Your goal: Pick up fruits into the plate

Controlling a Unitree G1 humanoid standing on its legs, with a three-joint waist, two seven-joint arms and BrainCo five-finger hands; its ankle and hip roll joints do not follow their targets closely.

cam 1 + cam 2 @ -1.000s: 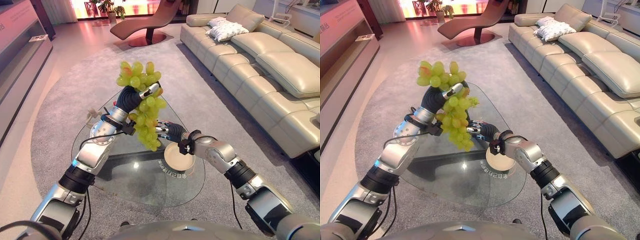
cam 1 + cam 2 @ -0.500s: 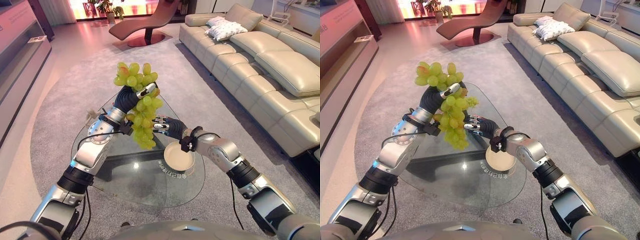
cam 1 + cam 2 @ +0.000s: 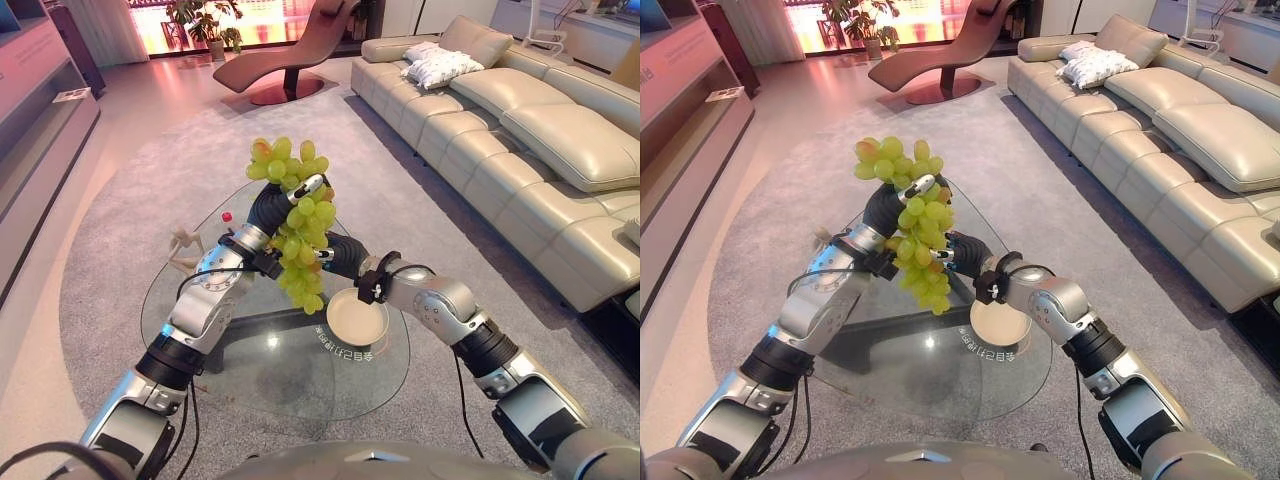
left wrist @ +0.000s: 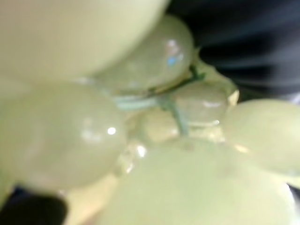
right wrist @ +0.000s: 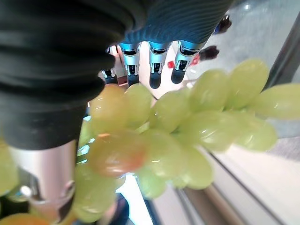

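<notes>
While one long cream leather sofa runs along my right side and a grey rug spreads beneath, the rounded triangular glass coffee table sits in front of me. One brown lounge chair stands far beyond it, near a potted plant.

One bunch of green grapes hangs in the air above the table, beside and above the single cream plate, not touching it. The bunch is long and tapering, yellow-green, with a few berries blushed orange-red; thin green stems join them close up. I cannot count the berries, since they overlap.

My left hand is raised with its fingers curled round the upper part of the bunch; one silver finger lies across the berries, the others are hidden behind the fruit. My right hand sits at the right of the lower part of the bunch, above the table, its fingers straight and relaxed, holding nothing.

One small red object lies on the far glass, too small to identify, and one pale ornament on the left edge.
</notes>
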